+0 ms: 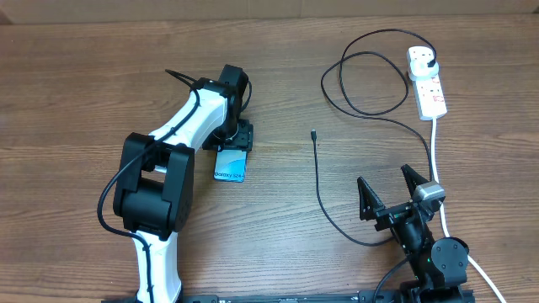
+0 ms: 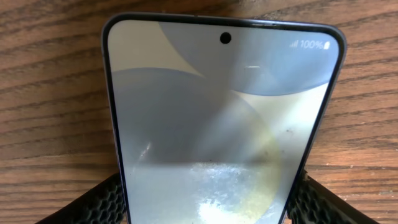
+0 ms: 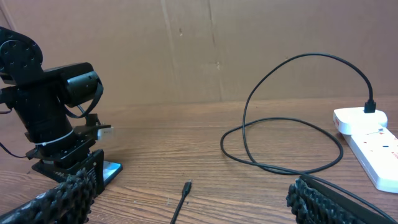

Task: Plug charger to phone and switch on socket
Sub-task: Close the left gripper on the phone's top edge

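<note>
Between the pads (image 2: 93, 205) of my left pincer (image 1: 233, 139): slim blue-teal-screened phone (image 2: 217, 124).
Widely parted, they hug its edges; actual pinch unclear. Squeeze evenly; thin black charger cable (image 1: 317, 168) lies well right.

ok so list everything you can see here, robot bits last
slim teal-screened smartphone: one, teal with dark frame, flat on the table, centre-left
long thin black charger cable: one, black, loose tip mid-table, plug end in the strip
white elongated power strip: one, white with red marks, far right
thick white cord: one, white, from the strip toward the right arm
brown wooden table: one, brown, under everything
left pincer: one, black, closed on the smartphone's edges
right pincer: one, black, open, empty, near right
</note>
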Controlling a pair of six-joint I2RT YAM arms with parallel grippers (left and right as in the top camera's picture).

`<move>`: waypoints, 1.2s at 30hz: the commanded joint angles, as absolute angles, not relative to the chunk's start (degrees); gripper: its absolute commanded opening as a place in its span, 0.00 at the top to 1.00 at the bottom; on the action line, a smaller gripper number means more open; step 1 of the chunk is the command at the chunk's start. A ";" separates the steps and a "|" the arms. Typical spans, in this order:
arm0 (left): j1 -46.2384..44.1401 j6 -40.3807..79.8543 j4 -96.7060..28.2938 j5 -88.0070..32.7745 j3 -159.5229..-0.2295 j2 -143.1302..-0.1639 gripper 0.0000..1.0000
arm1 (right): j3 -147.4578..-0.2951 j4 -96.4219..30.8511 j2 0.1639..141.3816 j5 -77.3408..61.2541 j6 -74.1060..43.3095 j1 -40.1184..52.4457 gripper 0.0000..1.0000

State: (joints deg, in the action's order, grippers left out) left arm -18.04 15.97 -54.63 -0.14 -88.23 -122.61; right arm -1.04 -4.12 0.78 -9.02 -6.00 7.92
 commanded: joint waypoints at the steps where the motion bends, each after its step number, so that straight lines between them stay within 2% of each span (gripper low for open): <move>1: -18.39 15.18 -54.52 0.71 -88.92 -124.38 0.34 | -0.45 -3.79 0.16 -9.06 -5.91 8.12 0.00; 9: -18.35 15.18 -55.86 0.67 -90.61 -124.38 0.43 | -0.45 -3.79 0.16 -9.06 -5.91 8.12 0.00; 25: -18.35 15.18 -65.76 0.67 -102.61 -124.38 0.43 | -0.45 -3.79 0.16 -9.06 -5.91 8.12 0.00; 29: -18.35 15.18 -66.85 0.67 -103.26 -124.38 0.52 | -0.45 -3.79 0.16 -9.06 -5.91 8.12 0.00; 36: -18.35 15.20 -67.02 0.67 -103.26 -124.38 0.76 | -0.45 -3.79 0.16 -9.06 -5.91 8.12 0.00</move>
